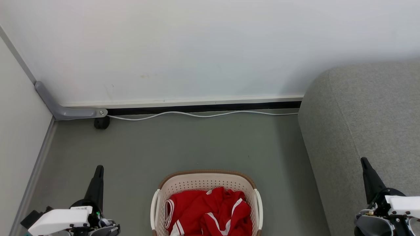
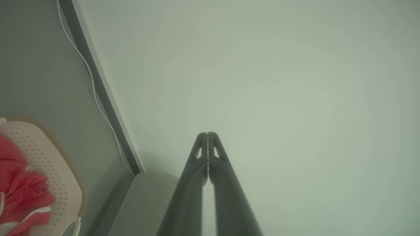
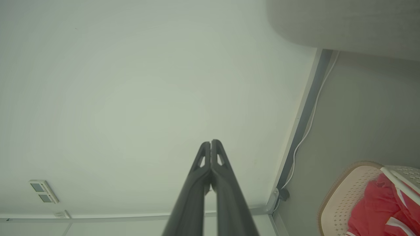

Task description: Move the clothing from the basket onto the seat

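Note:
Red clothing (image 1: 210,211) with white stripes lies bunched inside the cream perforated basket (image 1: 183,183), which stands on the floor at the bottom centre of the head view. The grey seat (image 1: 364,114) rises at the right. My left gripper (image 1: 99,167) is shut, left of the basket, fingers pointing up. My right gripper (image 1: 363,160) is shut in front of the seat's side. In the left wrist view the shut gripper (image 2: 207,133) faces the wall, with the basket (image 2: 55,170) and clothing (image 2: 19,193) at the lower left. The right wrist view shows the shut gripper (image 3: 210,141), basket (image 3: 344,193) and clothing (image 3: 377,209).
A white wall (image 1: 197,49) stands behind, with a white cable (image 1: 197,114) running along its base. A grey bracket (image 1: 65,111) and a black wheel (image 1: 101,123) sit in the left corner. Grey floor (image 1: 197,144) lies between basket and wall.

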You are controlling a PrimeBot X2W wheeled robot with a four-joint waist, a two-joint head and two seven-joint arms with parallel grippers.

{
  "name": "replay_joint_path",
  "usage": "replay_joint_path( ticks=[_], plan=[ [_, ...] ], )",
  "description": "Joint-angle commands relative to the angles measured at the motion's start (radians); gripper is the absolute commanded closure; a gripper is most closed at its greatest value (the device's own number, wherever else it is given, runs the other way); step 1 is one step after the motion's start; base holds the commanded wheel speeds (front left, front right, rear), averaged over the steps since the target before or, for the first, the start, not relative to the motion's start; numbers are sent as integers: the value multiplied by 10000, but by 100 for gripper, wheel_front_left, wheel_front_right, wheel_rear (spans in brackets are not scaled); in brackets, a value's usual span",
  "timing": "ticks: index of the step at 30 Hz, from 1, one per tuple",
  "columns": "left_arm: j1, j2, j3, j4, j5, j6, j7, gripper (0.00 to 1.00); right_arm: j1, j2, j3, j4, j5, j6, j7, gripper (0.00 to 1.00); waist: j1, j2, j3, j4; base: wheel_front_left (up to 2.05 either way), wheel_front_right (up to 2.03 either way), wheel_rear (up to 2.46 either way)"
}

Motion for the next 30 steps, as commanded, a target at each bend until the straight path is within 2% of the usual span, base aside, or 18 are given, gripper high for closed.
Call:
replay_joint_path(
  ticks=[1, 30],
  plan=[
    [-580, 177, 325, -288, -40, -81, 61, 100, -166, -100, 168, -309, 119, 44, 71, 100, 0, 0, 0, 0, 0, 0, 0],
    [-580, 177, 325, -288, -40, -81, 61, 100, -166, -100, 168, -309, 119, 44, 71, 100, 0, 0, 0, 0, 0, 0, 0]
  ],
)
